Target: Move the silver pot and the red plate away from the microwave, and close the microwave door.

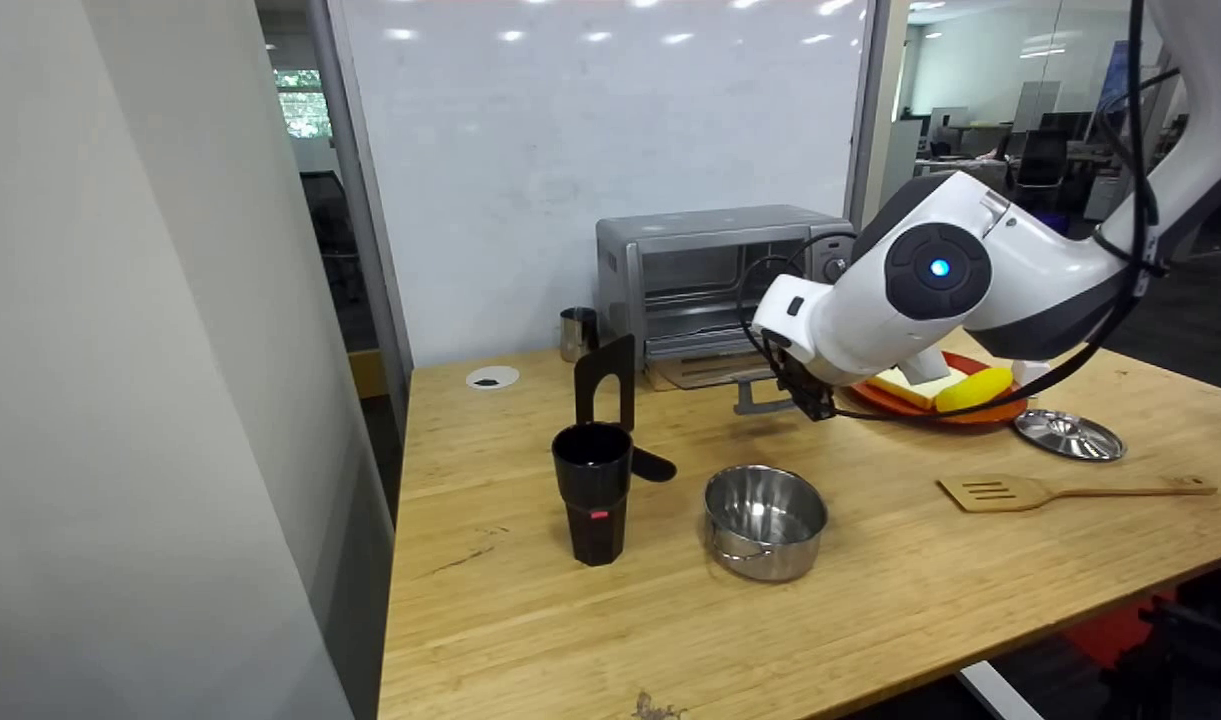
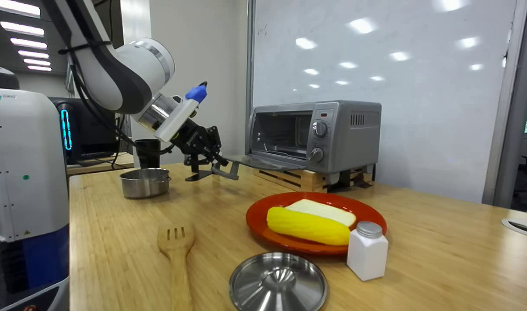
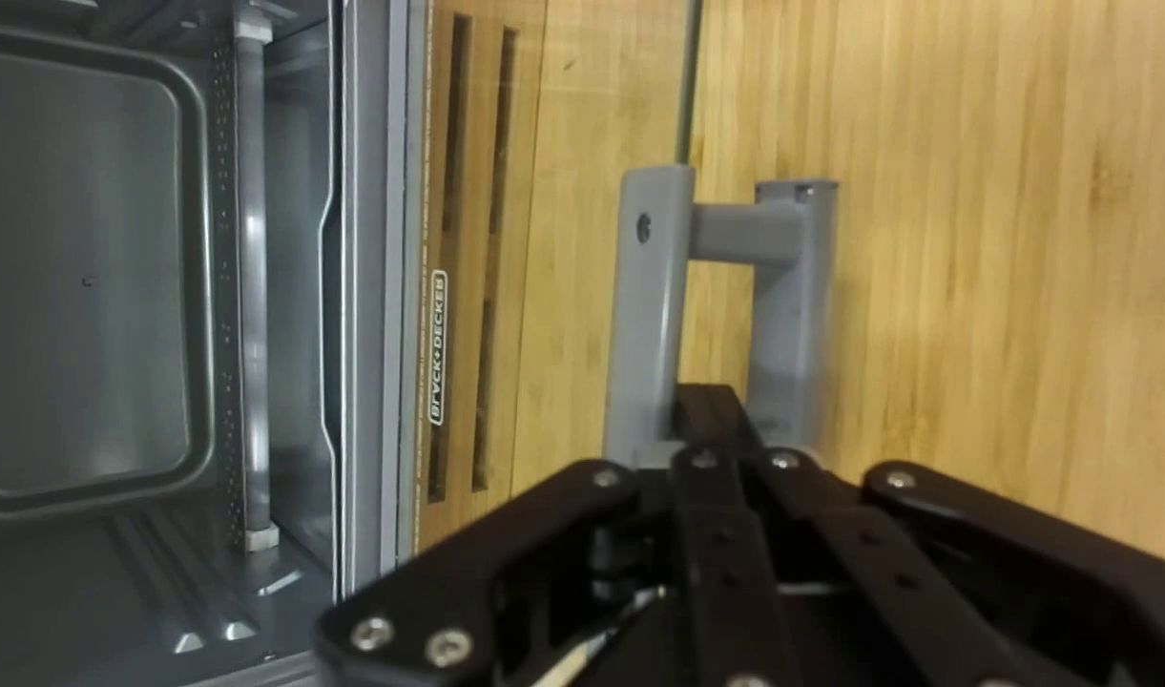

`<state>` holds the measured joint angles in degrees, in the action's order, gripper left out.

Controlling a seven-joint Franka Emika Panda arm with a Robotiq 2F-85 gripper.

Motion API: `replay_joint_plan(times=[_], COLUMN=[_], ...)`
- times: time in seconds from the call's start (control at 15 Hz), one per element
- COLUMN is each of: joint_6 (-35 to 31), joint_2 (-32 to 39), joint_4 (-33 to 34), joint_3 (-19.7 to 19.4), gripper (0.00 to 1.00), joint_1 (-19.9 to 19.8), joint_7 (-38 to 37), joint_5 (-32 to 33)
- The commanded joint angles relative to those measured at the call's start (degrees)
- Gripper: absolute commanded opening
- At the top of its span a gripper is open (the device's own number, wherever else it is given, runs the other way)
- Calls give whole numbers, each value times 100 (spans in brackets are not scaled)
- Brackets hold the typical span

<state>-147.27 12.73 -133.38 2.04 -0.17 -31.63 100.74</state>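
Wrist view: my claw is sitting pressed together in the gap of the door handle. In both exterior views the silver pot is standing on the worktop, well apart from the toaster oven, while the red plate is lying nearer to it. I am judging both moves done; the door is hanging open, so, it seems, only closing it is remaining.

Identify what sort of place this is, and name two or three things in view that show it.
Probably a robotics lab within an office, despite the toaster oven: the robot arm, the large whiteboard and an office chair in the background suggest it.
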Motion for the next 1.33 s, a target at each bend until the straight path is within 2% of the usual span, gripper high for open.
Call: replay_joint_plan(times=[0.0,0.47,0.67,0.93,1.27], joint_6=[-204,-700,-1066,-1637,-1350], joint_2=[-353,-679,-731,-708,-736], joint_4=[-57,130,274,427,636], joint_3=[-35,-321,-487,-621,-462], gripper=[0,0,0,0,0], joint_1=[-135,-311,-423,-583,-599], joint_7=[106,403,857,2384,4671], joint_5=[98,-267,-802,-2591,-5192])
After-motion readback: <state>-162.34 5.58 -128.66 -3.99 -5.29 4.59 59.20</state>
